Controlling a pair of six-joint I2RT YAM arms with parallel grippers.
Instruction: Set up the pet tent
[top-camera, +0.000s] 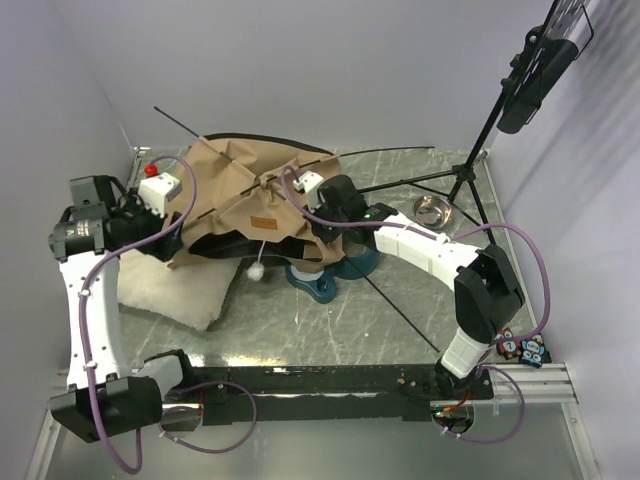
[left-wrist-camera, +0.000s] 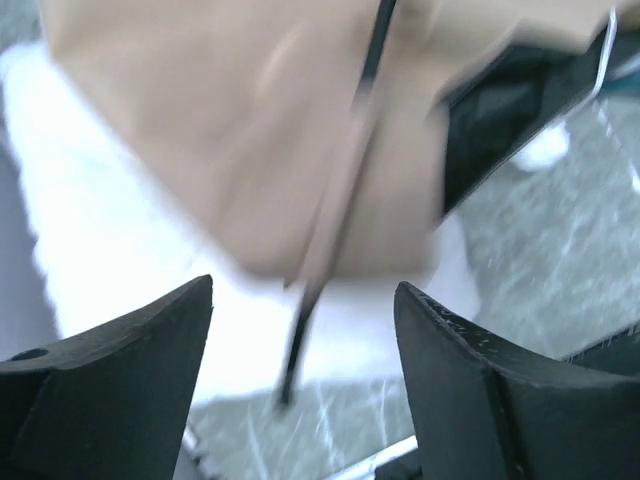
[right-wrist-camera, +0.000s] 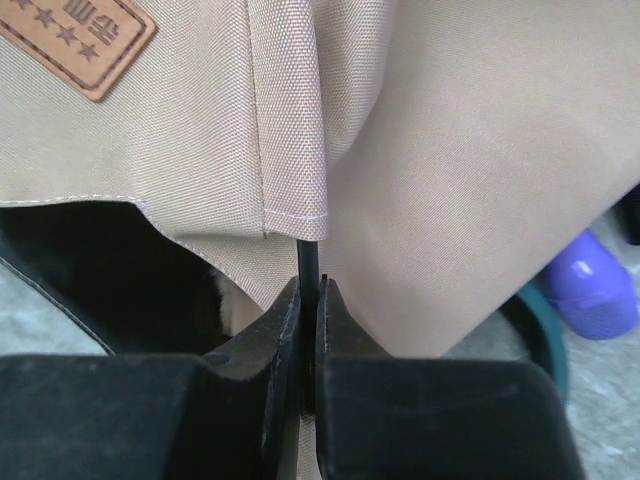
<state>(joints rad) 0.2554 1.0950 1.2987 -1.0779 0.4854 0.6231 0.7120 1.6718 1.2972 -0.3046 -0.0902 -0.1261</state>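
By the tabletop's (top-camera: 330, 330) left edge, the left jaws gape empty above the pet tent (top-camera: 250, 195); right jaws pinch its thin pole (right-wrist-camera: 307, 258).

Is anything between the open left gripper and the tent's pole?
Nothing visible. The left gripper is open, and the dark pole end of the pet tent lies directly ahead of it, over the white pillow.

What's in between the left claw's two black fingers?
A thin dark pole poking out of the tan pet tent, touching neither finger of the open left gripper. The left wrist view shows it.
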